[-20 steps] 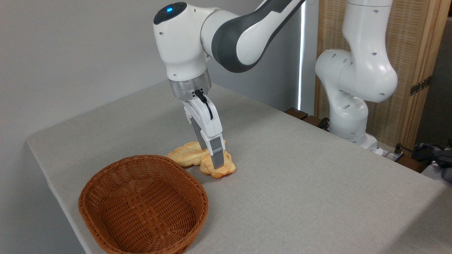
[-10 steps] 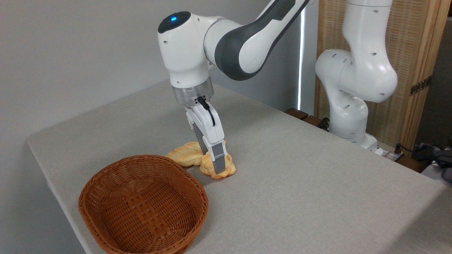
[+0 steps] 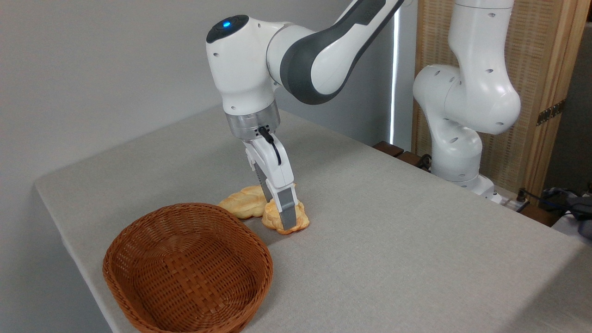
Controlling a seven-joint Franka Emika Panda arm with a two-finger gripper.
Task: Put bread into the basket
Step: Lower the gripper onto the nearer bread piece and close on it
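Tool [image 3: 286, 221] slightly lower than before, fingers astride bread [image 3: 298, 221].

The Franka arm [image 3: 296, 51] has glossy white shells with dark grey joint bands, small round screw recesses and a glowing blue light on its dark cap. A silver ring and black cable precede the white gripper [image 3: 286, 217] with grey fingertips.

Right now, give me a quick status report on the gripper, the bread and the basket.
Gripper down at the bread, grip unclear. Bread on the table, against the braided loaf. Basket empty, nothing between.
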